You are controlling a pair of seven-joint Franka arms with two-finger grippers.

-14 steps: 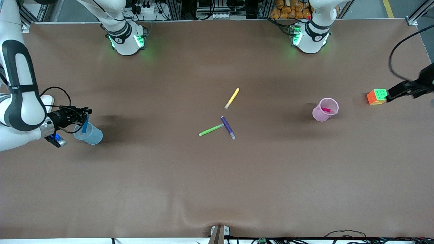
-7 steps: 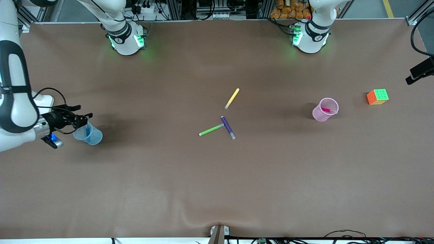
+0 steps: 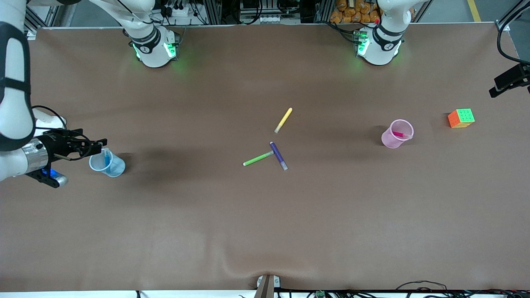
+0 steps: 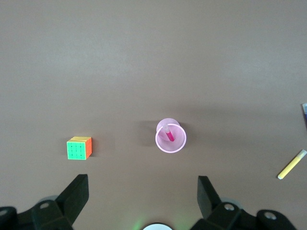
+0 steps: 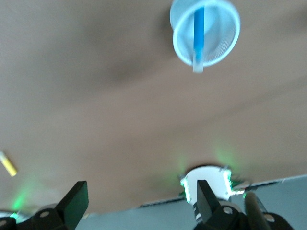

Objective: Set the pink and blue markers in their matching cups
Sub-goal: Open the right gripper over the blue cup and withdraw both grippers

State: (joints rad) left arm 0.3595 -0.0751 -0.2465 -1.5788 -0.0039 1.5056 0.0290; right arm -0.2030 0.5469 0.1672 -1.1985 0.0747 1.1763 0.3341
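Observation:
The blue marker [image 3: 107, 157] stands in the pale blue cup [image 3: 108, 164] at the right arm's end of the table; both show in the right wrist view, marker [image 5: 198, 31] in cup [image 5: 216, 43]. The pink marker [image 3: 399, 134] lies inside the pale pink cup [image 3: 396, 134] toward the left arm's end; the left wrist view shows marker [image 4: 169, 134] and cup [image 4: 171, 135]. My right gripper [image 3: 97, 143] is open and empty beside the blue cup. My left gripper [image 3: 493, 92] is open and empty, up at the table's edge above the cube.
A yellow pen [image 3: 283, 120], a green pen [image 3: 258, 158] and a purple pen [image 3: 278, 156] lie mid-table. A colourful puzzle cube [image 3: 461, 118] sits near the left arm's end. The two arm bases [image 3: 155, 47] stand along the table's top edge.
My right gripper let go of the blue marker, which dropped into the blue cup, and drew back from the cup. My left gripper moved away from the cube, toward the table's edge.

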